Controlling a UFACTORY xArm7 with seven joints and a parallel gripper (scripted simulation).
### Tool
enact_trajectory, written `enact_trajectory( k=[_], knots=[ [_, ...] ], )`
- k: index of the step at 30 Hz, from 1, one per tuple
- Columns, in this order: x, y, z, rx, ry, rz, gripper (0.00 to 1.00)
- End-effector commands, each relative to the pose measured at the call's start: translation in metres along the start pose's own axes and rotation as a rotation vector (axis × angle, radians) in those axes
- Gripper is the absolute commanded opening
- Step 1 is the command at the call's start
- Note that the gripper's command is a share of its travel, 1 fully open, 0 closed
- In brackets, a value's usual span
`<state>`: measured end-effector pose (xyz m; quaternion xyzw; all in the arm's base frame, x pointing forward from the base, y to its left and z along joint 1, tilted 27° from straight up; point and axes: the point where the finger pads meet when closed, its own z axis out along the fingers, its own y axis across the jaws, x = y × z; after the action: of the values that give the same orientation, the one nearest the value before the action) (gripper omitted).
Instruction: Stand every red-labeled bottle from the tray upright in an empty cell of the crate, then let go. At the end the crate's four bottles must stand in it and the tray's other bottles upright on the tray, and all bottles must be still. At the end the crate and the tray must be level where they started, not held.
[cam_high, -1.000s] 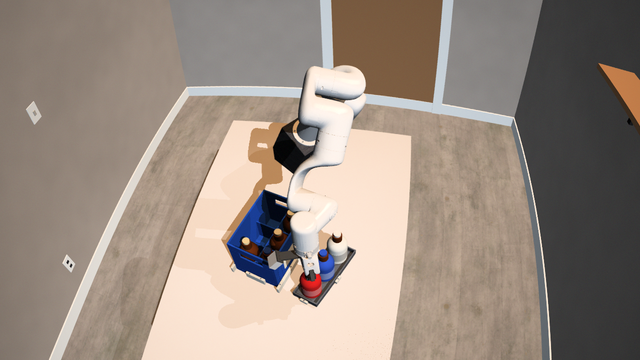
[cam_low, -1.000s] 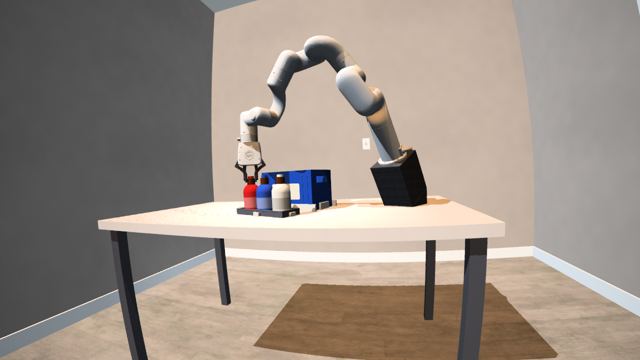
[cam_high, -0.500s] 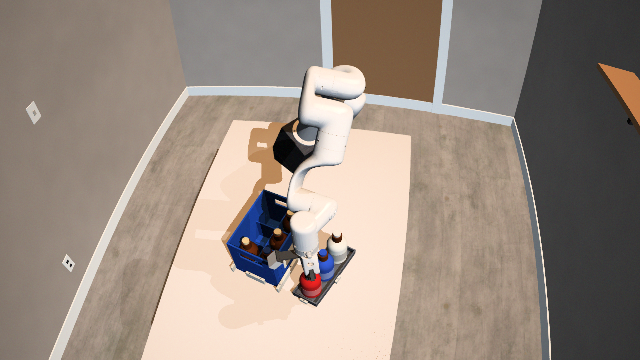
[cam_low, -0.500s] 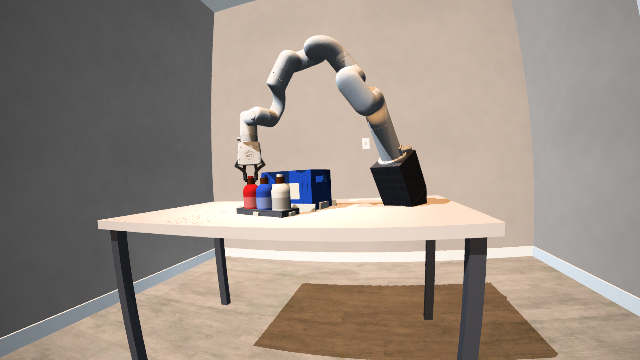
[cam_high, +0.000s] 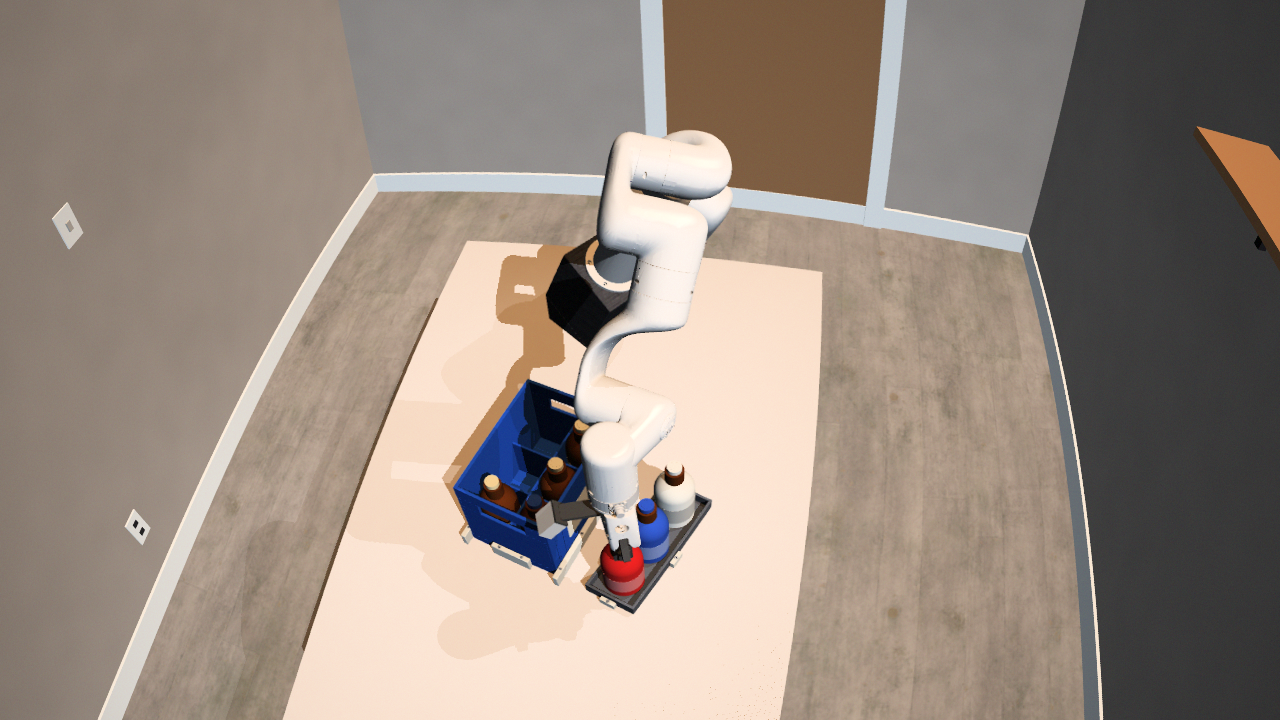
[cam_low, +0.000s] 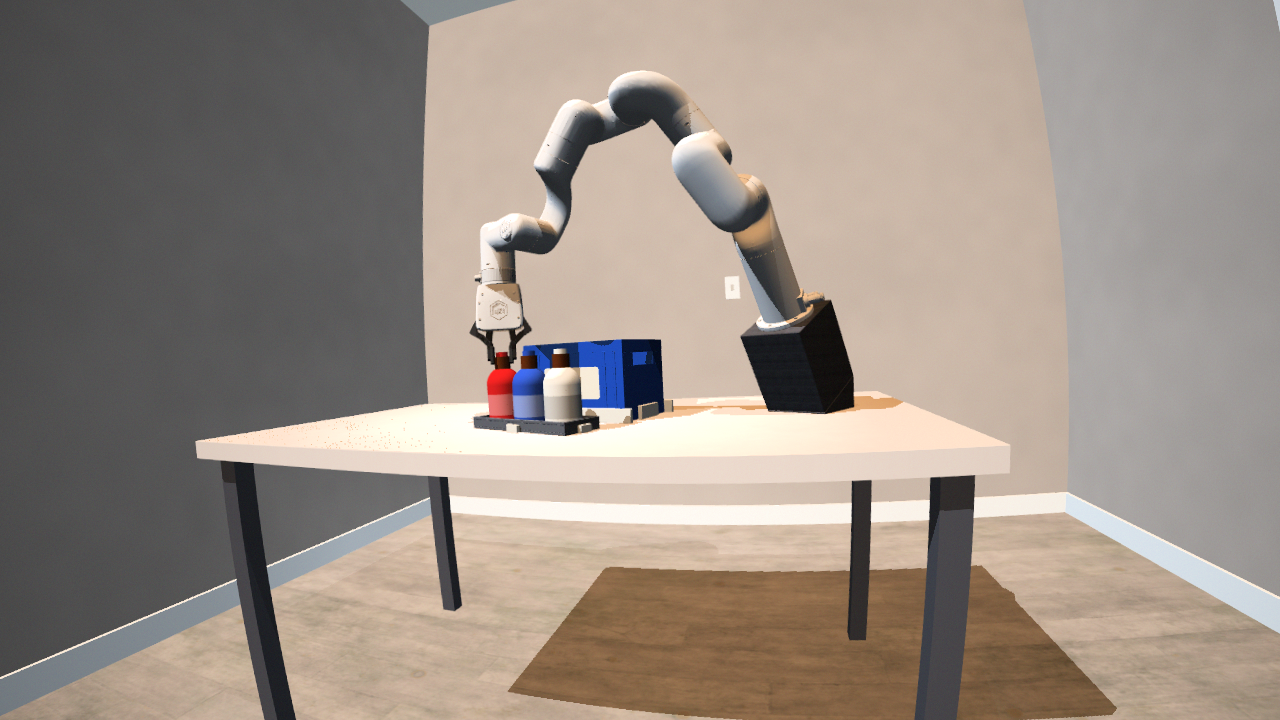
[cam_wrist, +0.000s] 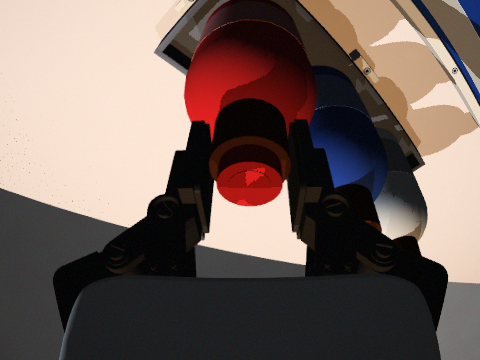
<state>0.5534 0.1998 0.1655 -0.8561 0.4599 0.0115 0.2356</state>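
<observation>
A red-labeled bottle (cam_high: 621, 569) stands upright at the near end of the dark tray (cam_high: 649, 565). It also shows in the side view (cam_low: 500, 388) and the wrist view (cam_wrist: 250, 83). My gripper (cam_wrist: 249, 144) points straight down and is shut on the neck of the red-labeled bottle, seen also in the side view (cam_low: 499, 354). A blue-labeled bottle (cam_high: 651, 529) and a white-labeled bottle (cam_high: 674, 495) stand upright behind it on the tray. The blue crate (cam_high: 528, 476) stands left of the tray with brown bottles (cam_high: 497, 492) in some cells; the far cells look empty.
The crate and tray sit close together around the table's middle. The arm's black base (cam_high: 586, 300) stands at the back of the table. The crate wall (cam_low: 604, 374) rises right behind the tray bottles in the side view.
</observation>
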Motion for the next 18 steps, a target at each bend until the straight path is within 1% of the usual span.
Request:
enact_trajectory(
  k=[1,18],
  knots=[
    [0.002,-0.002,-0.006,0.007,0.005,0.001,0.0],
    [0.002,-0.003,-0.022,0.007,0.005,0.001,0.0]
  ],
)
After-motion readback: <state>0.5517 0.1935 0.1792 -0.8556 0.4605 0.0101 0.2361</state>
